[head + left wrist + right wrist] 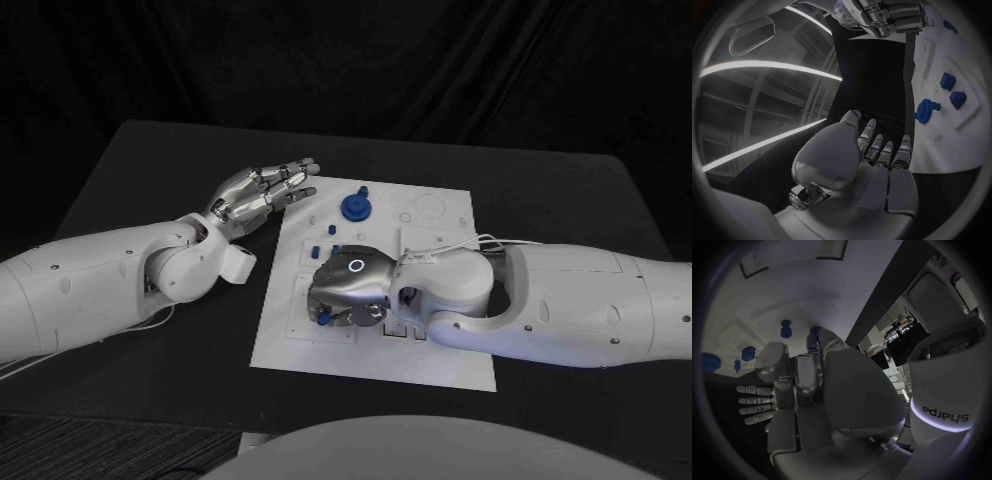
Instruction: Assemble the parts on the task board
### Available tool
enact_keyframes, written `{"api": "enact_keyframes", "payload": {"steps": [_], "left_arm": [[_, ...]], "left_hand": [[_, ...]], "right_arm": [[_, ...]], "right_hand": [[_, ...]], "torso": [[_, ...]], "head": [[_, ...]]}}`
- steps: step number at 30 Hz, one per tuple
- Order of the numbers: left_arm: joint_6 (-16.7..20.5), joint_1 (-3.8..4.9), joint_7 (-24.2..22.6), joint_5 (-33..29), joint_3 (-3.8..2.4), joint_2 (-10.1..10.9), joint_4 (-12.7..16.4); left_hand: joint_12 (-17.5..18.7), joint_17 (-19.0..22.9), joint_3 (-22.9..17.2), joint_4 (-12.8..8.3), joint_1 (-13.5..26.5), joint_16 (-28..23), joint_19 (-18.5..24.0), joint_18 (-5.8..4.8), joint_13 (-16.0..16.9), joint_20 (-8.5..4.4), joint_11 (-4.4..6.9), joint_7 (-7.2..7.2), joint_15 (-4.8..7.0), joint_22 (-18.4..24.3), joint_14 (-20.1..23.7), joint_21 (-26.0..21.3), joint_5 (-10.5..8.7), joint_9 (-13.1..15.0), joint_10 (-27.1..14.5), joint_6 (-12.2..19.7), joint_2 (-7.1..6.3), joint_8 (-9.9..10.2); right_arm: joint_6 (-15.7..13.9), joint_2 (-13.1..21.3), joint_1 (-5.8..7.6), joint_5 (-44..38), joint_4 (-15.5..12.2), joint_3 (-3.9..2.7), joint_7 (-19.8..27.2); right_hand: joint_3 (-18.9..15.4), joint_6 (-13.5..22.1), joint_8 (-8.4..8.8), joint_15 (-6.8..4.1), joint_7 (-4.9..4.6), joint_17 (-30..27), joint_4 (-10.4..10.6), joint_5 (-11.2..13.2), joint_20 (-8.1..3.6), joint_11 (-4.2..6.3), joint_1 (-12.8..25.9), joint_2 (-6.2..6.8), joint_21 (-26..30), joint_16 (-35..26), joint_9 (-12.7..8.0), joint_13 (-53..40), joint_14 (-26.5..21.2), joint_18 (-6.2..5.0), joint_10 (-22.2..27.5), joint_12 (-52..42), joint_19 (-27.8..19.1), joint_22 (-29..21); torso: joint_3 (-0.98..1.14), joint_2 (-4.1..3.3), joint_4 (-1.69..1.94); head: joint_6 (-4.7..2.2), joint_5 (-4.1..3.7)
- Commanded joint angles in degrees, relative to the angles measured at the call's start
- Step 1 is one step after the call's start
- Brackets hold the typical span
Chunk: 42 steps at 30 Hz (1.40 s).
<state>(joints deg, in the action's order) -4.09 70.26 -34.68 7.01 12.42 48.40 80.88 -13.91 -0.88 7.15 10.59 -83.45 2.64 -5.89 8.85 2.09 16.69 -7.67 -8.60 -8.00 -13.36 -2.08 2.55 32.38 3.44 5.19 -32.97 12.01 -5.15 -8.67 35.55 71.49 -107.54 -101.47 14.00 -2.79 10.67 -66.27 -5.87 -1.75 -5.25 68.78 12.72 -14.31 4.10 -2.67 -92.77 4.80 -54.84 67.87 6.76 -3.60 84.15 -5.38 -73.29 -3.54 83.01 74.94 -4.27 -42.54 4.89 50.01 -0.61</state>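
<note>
The white task board lies in the middle of the black table. My right hand hangs over its near left part with the fingers curled down. The fingertips close on a small blue part well above the board, its tip showing as a small blue part in the right wrist view. A round blue part stands near the far edge, also visible as a round blue part. My left hand hovers open by the board's far left corner, fingers straight, holding nothing.
Two blue blocks sit in the board on the near side of the round part. A blue peg and a blue block stand close to my right hand. Bare black table surrounds the board.
</note>
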Motion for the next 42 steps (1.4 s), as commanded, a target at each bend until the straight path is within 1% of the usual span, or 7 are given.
{"api": "enact_keyframes", "payload": {"steps": [1, 10, 17, 18, 24, 33, 42], "left_arm": [[-0.7, -0.08, -0.3, -0.3, -0.05, -0.1, 0.1], [-0.8, -0.10, -0.2, -0.3, -0.05, -0.1, 0.1], [-1.0, -0.12, -0.1, -0.3, -0.05, -0.1, 0.1], [-1.0, -0.12, 0.0, -0.3, -0.05, -0.2, 0.1], [-1.1, -0.15, 0.1, -0.3, -0.05, -0.2, -0.1], [-1.1, -0.20, 0.2, -0.3, -0.05, 0.2, -0.1], [-0.9, -0.22, 0.2, -0.3, -0.05, 0.7, -0.1]], "left_hand": [[-0.3, -0.1, -0.3, -0.1, 0.2, 0.4, -0.3, 0.87, 0.0, 0.06, -0.16, -0.02, -0.45, -0.1, 0.1, 0.3, 0.29, 0.0, -0.4, 0.5, 0.41, -0.2], [-0.3, -0.1, -0.3, -0.1, 0.2, 0.4, -0.5, 0.89, 0.0, 0.09, -0.20, -0.04, -0.58, -0.3, 0.1, 0.4, 0.29, 0.0, -0.4, 0.5, 0.42, -0.2], [-0.3, -0.1, -0.4, -0.1, 0.1, 0.5, -0.5, 0.89, 0.0, 0.10, -0.21, -0.05, -0.64, -0.3, 0.0, 0.4, 0.31, 0.0, -0.4, 0.4, 0.43, -0.2], [-0.3, -0.1, -0.4, -0.1, 0.1, 0.5, -0.5, 0.89, 0.0, 0.10, -0.21, -0.05, -0.64, -0.3, 0.0, 0.4, 0.31, 0.0, -0.4, 0.4, 0.43, -0.2], [-0.3, -0.1, -0.4, -0.1, 0.1, 0.5, -0.5, 0.89, 0.0, 0.10, -0.21, -0.05, -0.64, -0.3, 0.0, 0.4, 0.31, 0.0, -0.4, 0.4, 0.43, -0.2], [-0.3, -0.1, -0.4, -0.1, 0.1, 0.5, -0.6, 0.89, 0.0, 0.11, -0.25, -0.08, -0.72, -0.4, 0.0, 0.4, 0.31, 0.0, -0.4, 0.4, 0.43, -0.2], [-0.3, -0.1, -0.4, -0.1, 0.1, 0.5, -0.6, 0.89, 0.0, 0.11, -0.26, -0.08, -0.74, -0.4, 0.0, 0.5, 0.31, 0.0, -0.4, 0.4, 0.43, -0.2]], "right_arm": [[1.3, 0.0, -0.14, 0.0, 0.0, 0.05, -1.3], [2.5, -0.2, -0.14, 0.0, 0.6, 0.05, -3.2], [3.1, -0.1, -0.15, 0.0, 0.9, 0.06, -4.4], [2.8, -0.1, -0.15, 0.0, 0.9, 0.06, -4.3], [0.1, 0.4, -0.14, 0.0, 0.8, 0.06, -3.5], [-8.6, 4.9, 0.96, 1.6, -2.0, 0.05, -2.3], [-18.4, 14.7, 8.31, 8.5, -8.3, 0.05, -3.7]], "right_hand": [[0.4, -1.1, -0.35, 0.16, -1.01, -0.3, -0.1, 0.2, 0.06, -0.27, 0.0, -0.52, 0.5, -0.4, 1.5, -0.1, 1.6, -0.02, 0.3, -0.1, -0.4, 7.9], [1.4, 5.3, 2.43, 1.40, -1.47, -2.6, 0.8, 1.2, 0.95, -1.72, 1.5, 0.55, 4.8, -2.9, -0.3, 0.1, -0.1, -0.56, 5.0, 0.1, -2.5, 7.0], [1.0, 18.6, 2.39, 1.45, 4.00, -4.5, 1.8, 4.8, 1.48, -2.74, 4.3, 2.28, 8.4, -4.5, -3.1, -0.1, -1.7, -1.33, 11.7, -0.2, -4.5, 6.2], [0.4, 24.1, 2.66, 1.39, 4.63, -4.7, 1.7, 5.5, 1.49, -2.86, 4.9, 2.35, 8.5, -4.6, -3.5, -0.1, -1.9, -1.36, 12.7, -0.2, -4.6, 6.2], [-1.4, 30.5, 2.88, 1.32, 5.95, -4.7, 1.4, 7.3, 1.50, -2.90, 6.3, 2.12, 8.5, -4.3, -3.7, -0.3, -1.9, -1.38, 13.7, -0.8, -4.7, 6.1], [-3.4, 30.7, 2.52, 0.92, 6.69, -4.8, 2.2, 9.6, 1.26, -2.59, 7.5, 2.17, 8.1, -4.0, -3.5, -0.3, -1.8, -1.37, 14.5, -1.2, -4.5, 6.2], [-2.4, 21.9, 1.03, 0.54, 4.18, -4.5, 1.4, 6.6, 0.85, -2.00, 4.3, 0.64, 6.9, -3.2, -2.7, -0.5, -1.4, -1.21, 11.5, -3.7, -4.0, 6.4]], "torso": [[0.01, 0.00, -0.03], [-0.04, 0.00, -0.01], [-0.03, 0.01, 0.02], [-0.03, -0.01, 0.02], [-0.03, -0.01, 0.01], [-0.01, -0.02, 0.04], [0.03, 0.04, -0.02]], "head": [[-0.01, 0.05], [-0.01, 0.13], [-0.01, 0.15], [-0.01, 0.17], [-0.01, 0.19], [-0.01, 0.26], [-0.17, 0.21]]}}
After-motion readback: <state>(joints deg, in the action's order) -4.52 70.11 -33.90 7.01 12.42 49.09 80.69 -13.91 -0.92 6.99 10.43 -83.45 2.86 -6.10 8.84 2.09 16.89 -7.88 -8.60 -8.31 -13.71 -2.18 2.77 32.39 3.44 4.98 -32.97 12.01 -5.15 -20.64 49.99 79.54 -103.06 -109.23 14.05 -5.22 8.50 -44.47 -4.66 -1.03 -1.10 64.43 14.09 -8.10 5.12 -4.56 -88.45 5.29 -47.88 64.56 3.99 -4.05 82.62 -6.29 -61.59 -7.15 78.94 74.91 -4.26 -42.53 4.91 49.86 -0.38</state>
